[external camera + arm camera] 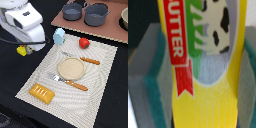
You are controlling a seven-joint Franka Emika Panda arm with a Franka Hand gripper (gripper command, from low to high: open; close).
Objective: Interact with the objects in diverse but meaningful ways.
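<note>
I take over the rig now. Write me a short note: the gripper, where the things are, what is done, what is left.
Gripper: off the mat's edge at the exterior view's left, shut on the yellow butter box, which fills the wrist view.
On the mat: carton, tomato, bread slab, plate between knife and fork.
Done: box picked up.
Left: set the box down; probably handle the other items next.

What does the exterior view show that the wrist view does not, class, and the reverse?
Only the exterior view shows the tomato, the carton, the bread slab, the plate, the cutlery and two grey pots. Only the wrist view shows the print on the yellow box: a red banner with letters and a cow. Both show that box, small at the tool in the exterior view.
</note>
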